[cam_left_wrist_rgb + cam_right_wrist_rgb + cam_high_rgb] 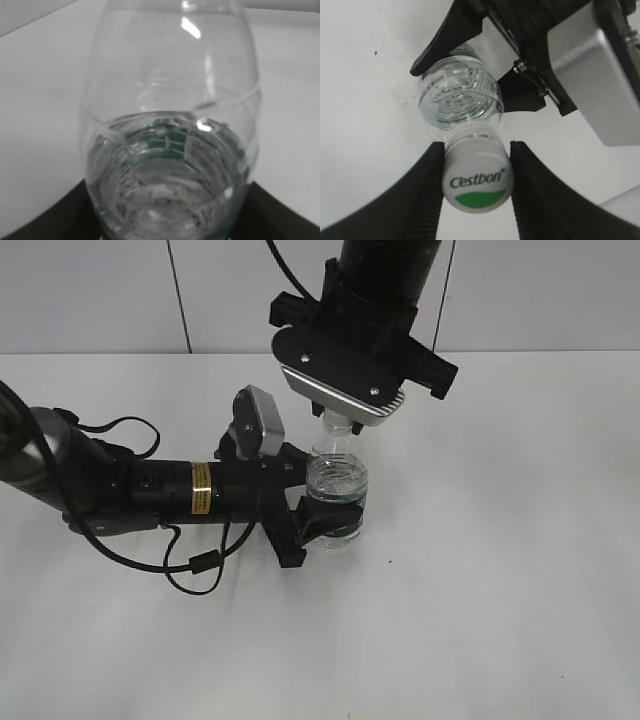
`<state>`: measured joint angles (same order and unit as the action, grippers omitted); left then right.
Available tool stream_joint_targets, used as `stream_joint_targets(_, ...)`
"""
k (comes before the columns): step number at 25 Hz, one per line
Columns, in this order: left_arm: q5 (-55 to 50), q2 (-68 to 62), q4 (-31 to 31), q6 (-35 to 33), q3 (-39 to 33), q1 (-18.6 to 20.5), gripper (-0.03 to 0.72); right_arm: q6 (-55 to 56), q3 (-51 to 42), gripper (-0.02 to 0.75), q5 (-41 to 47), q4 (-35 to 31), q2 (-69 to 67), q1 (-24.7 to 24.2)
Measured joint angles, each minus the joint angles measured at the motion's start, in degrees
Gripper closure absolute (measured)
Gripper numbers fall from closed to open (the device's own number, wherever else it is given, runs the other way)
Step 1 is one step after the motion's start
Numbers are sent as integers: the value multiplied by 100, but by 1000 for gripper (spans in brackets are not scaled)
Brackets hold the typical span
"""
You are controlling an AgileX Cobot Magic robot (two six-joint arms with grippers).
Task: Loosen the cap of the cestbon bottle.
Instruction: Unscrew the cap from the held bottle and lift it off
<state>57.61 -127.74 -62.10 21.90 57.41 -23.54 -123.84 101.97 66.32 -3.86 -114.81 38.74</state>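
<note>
The Cestbon bottle (337, 483) stands upright on the white table, clear with a dark green label band low down. My left gripper (318, 502) comes in from the left and is shut on the bottle's body; in the left wrist view the bottle (170, 125) fills the frame between the black fingers (165, 220). My right gripper (340, 418) hangs straight above the bottle. In the right wrist view its two black fingers (477, 146) press on both sides of the white cap (477, 180), which shows a green patch and "Cestbon" print. The cap is hidden in the exterior view.
The left arm (120, 485) lies low across the table's left half with black cables (195, 565) looped beside it. The white table (500, 570) spreads to the right and front. A tiled wall (100, 290) stands behind.
</note>
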Motion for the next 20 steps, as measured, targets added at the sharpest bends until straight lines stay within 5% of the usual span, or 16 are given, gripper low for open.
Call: stream_joint_targets(20, -50, 0, 102, -4, 0, 46, 274, -1299, -16, 434, -275, 2, -17, 56)
